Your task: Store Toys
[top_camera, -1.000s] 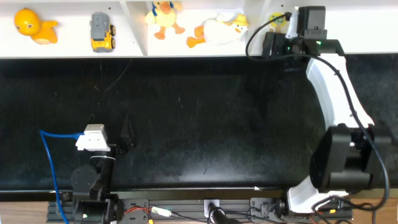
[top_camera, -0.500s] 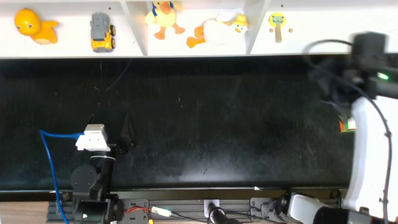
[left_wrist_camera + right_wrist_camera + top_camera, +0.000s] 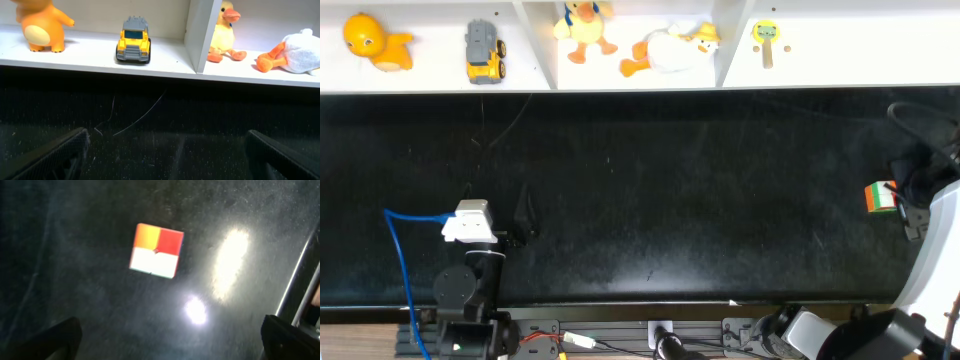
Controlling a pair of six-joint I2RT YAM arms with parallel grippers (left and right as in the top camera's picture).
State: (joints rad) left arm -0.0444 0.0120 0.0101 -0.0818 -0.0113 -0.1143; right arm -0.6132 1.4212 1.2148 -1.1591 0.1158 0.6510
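Evidently the block (image 3: 156, 250) at three o'clock was judged rigid and light, best pinched across flat sides by the spread right tool (image 3: 170, 339).

The left arm (image 3: 460, 285) is black, with round joints, a white block (image 3: 470, 222) at its wrist and a thin blue cable (image 3: 398, 262) trailing off it. Its left end effector (image 3: 167, 135) has dark fingers. The right arm (image 3: 932, 262) has a smooth white shell and black joints.

Left end effector (image 3: 167, 155) parted, right (image 3: 167, 337) parted
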